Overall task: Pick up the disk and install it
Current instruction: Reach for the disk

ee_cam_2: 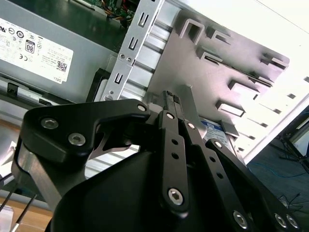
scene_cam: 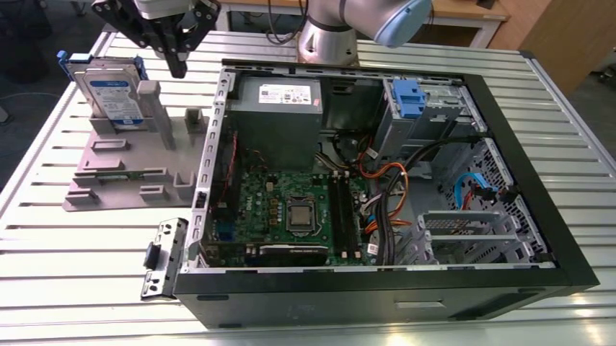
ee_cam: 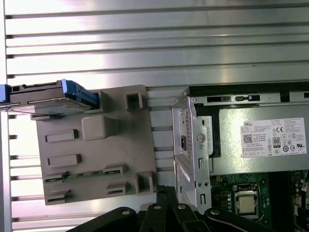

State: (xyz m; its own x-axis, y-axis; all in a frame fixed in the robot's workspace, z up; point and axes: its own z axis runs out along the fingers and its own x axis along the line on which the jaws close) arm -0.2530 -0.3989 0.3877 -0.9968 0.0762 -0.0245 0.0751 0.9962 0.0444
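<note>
The disk (scene_cam: 109,95) stands upright on its edge in the grey plastic stand (scene_cam: 125,176) at the exterior view's left, its white-and-blue label facing the camera and its blue bracket round the edges. My gripper (scene_cam: 178,70) hangs above the stand, just to the exterior view's right of the disk and apart from it, fingers shut together on nothing. In the first wrist view the disk (ee_cam: 48,99) shows edge-on at one end of the stand (ee_cam: 96,154), with the gripper (ee_cam: 163,189) off the stand's other end. In the second wrist view the gripper (ee_cam_2: 170,95) points at the stand (ee_cam_2: 231,63).
An open computer case (scene_cam: 520,144) lies on the slatted metal table (scene_cam: 58,245), holding a power supply (scene_cam: 274,97), a motherboard (scene_cam: 288,209), cables and a drive bay with a blue clip (scene_cam: 409,97). A silver bracket with a black latch sits at the case's left edge in the exterior view.
</note>
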